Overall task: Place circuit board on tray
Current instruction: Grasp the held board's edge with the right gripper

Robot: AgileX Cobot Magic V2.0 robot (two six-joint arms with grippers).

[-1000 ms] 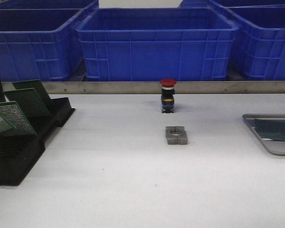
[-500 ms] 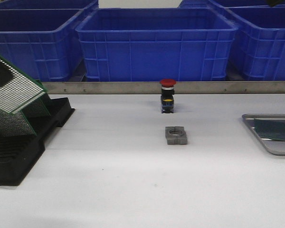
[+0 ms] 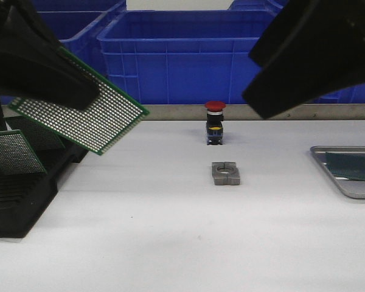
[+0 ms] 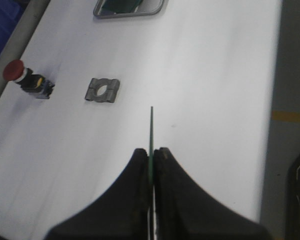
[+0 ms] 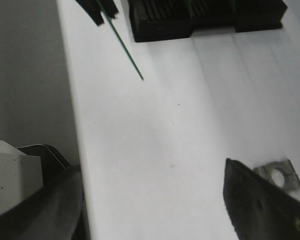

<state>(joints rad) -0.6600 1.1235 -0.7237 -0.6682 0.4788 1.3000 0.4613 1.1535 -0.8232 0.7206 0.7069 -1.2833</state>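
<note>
Since a moment ago the board (image 3: 88, 115) has come up off the rack (image 3: 24, 182) and swung out over the bench's left side, and both arms now loom big in the front view where they were barely in shot.

Far left, the rack sits at the bench's left edge with a few more boards leaning in its slots. Above it the left tool (image 4: 151, 156) is clamped on the board; in the left wrist view you see it edge-on, a thin green line pinched between the two black fingers (image 4: 135, 170). In the front view the board hangs tilted, its free corner pointing down toward the middle of the bench, clear of the surface.

Middle of the bench: a red-capped button (image 3: 215, 121) near the back rail, and a grey clamp block (image 3: 225, 173) just in front of it. Neither looks like it's in the carry path as long as the board keeps its height.

Far right, the tray (image 3: 353, 190) lies at the right edge with one dark board already in it. So the whole move comes down to this: tray is straight across the bench from the loaded tool, well apart from it.

The right tool (image 5: 155, 200) hovers over the middle-right, fingers spread, holding nothing. It's the nearer arm to the tray, so my guess is a handover mid-bench.
</note>
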